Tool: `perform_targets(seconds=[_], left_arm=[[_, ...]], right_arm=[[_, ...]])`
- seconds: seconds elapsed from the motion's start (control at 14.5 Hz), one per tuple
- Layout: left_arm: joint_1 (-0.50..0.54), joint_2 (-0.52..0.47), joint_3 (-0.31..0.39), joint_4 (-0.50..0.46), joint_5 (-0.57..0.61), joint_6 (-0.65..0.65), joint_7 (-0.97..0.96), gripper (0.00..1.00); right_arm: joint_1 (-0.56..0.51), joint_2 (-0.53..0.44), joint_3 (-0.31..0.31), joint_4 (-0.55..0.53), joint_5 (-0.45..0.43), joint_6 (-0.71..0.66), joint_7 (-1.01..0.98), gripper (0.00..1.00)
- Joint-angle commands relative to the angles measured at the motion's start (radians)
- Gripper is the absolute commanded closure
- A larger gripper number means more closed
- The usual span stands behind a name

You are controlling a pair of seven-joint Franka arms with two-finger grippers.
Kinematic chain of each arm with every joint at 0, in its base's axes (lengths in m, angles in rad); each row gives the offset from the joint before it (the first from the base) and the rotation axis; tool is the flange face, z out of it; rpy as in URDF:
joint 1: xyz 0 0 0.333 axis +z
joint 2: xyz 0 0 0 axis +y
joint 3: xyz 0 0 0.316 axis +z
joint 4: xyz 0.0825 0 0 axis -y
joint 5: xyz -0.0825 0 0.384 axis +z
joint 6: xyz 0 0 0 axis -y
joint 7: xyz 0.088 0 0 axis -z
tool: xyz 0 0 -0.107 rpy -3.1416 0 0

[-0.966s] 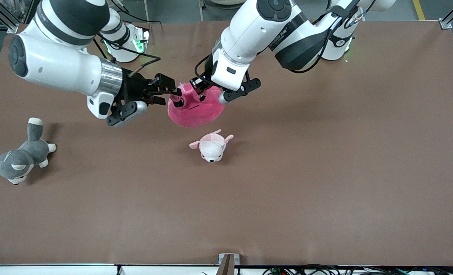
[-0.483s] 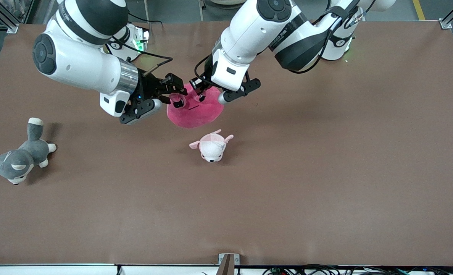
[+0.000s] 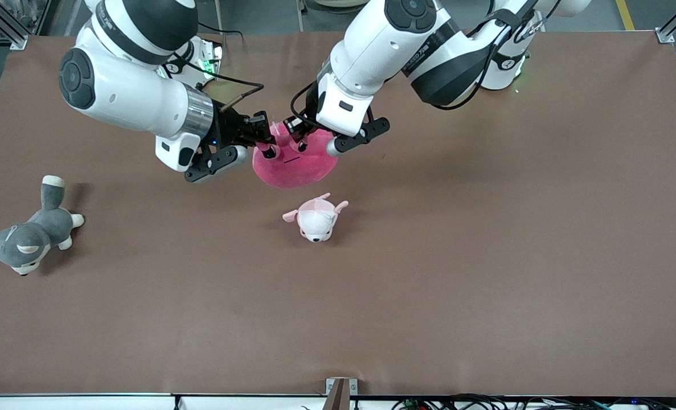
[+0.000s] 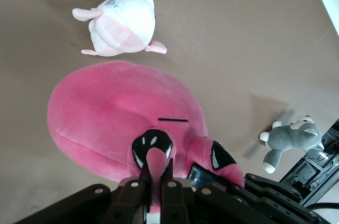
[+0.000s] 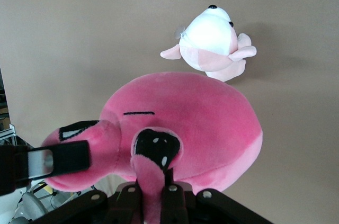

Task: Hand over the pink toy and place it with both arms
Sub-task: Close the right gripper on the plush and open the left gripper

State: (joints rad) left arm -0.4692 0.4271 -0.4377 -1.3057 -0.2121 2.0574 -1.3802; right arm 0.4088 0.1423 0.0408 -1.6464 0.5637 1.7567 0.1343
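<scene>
Since the earlier frames the right gripper [image 3: 265, 142] had pinched shut on the pink toy [image 3: 295, 162] at an ear; both wrist views showed a fold of pink plush caught between closed fingers. Its partner, the left gripper [image 3: 299, 136], was likewise clamped on a nub of the toy's top edge, so both arms held it at once — the handover sat at its midpoint, by my reading.

The toy hung between the two grippers, above the table [image 3: 486, 256] near its middle and toward the robots' bases; whether its lower edge touched the surface could not be told. The small pale pink-and-white plush [image 3: 315, 217] lay on the table just nearer the front camera, apart from it; the grey husky plush [image 3: 27, 236] lay well off toward the right arm's end.

The toy looked soft and light — it sagged from the pinch points; a body that round likely gave no firm purchase, so ears and raised folds seemed the places to take hold. A thin pinch of fabric might slip if pulled sideways.
</scene>
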Motion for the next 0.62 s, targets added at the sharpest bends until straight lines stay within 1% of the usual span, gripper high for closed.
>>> perform_targets(seconds=[0.0, 0.07, 0.14, 0.21, 0.34, 0.41, 0.48, 0.55], left_arm=[[-0.006, 0.010, 0.001, 0.028, -0.012, 0.001, -0.011, 0.98], [-0.002, 0.010, 0.001, 0.028, -0.013, 0.001, -0.010, 0.94], [0.001, 0.010, 0.001, 0.028, -0.013, 0.000, -0.010, 0.87], [0.004, 0.010, 0.001, 0.028, -0.013, -0.002, -0.005, 0.70], [0.009, 0.005, 0.004, 0.028, -0.012, -0.010, -0.003, 0.50], [0.014, 0.004, 0.007, 0.026, -0.007, -0.013, -0.003, 0.42], [0.023, -0.001, 0.010, 0.026, 0.002, -0.017, 0.001, 0.25], [0.038, -0.002, 0.010, 0.025, 0.011, -0.029, 0.015, 0.01]], right_arm=[[0.015, -0.009, -0.009, -0.007, -0.010, 0.003, 0.019, 0.97], [0.015, -0.009, -0.009, -0.007, -0.010, 0.003, 0.019, 0.97], [0.016, -0.009, -0.009, -0.007, -0.010, 0.003, 0.021, 0.97], [0.019, -0.010, -0.009, -0.007, -0.010, 0.003, 0.021, 0.97], [0.024, -0.010, -0.009, -0.007, -0.010, 0.000, 0.019, 0.97], [0.022, -0.010, -0.009, -0.007, -0.010, 0.000, 0.019, 0.97], [0.019, -0.010, -0.009, -0.004, -0.010, 0.000, 0.019, 0.97], [0.013, -0.010, -0.013, -0.001, -0.010, -0.002, 0.019, 0.97]])
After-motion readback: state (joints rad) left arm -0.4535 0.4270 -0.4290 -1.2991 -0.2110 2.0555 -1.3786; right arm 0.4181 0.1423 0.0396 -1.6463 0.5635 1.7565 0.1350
